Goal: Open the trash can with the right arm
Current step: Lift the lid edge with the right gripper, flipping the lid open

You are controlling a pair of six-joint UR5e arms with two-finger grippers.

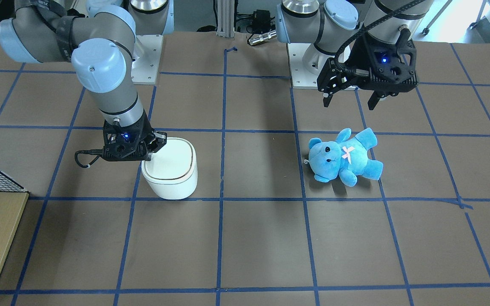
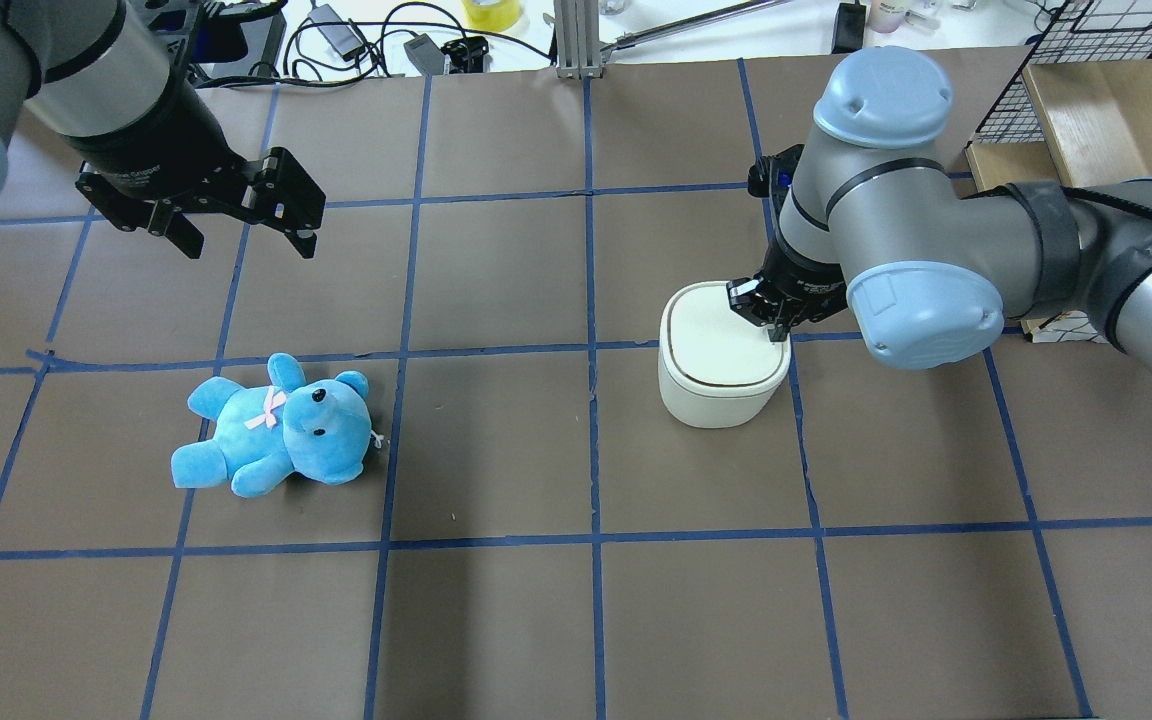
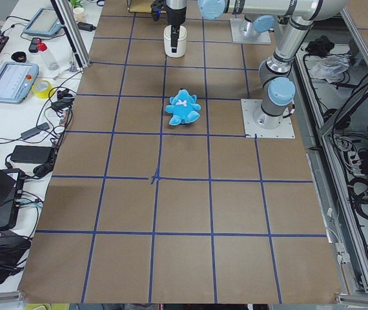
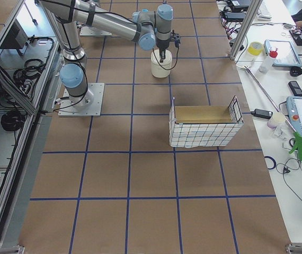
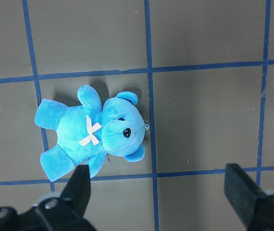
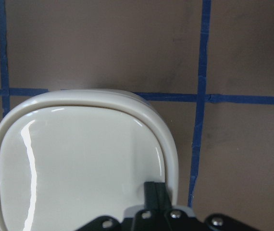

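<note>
The white trash can (image 1: 170, 170) stands on the brown table, its lid down and flat; it also shows in the overhead view (image 2: 721, 350) and the right wrist view (image 6: 79, 159). My right gripper (image 1: 148, 158) is shut, its fingertips together and resting on the lid's edge nearest the arm, as seen from overhead (image 2: 776, 335) and from the wrist (image 6: 155, 190). My left gripper (image 2: 246, 240) is open and empty, held above the table behind the blue teddy bear (image 2: 271, 425). The left wrist view shows the bear (image 5: 93, 132) beyond the spread fingers (image 5: 79, 187).
A wire basket with a wooden box (image 2: 1086, 100) stands at the table's right far corner, close behind my right arm; it also shows in the exterior right view (image 4: 204, 127). Both arm base plates (image 1: 313, 72) sit at the robot's edge. Blue tape lines grid the table.
</note>
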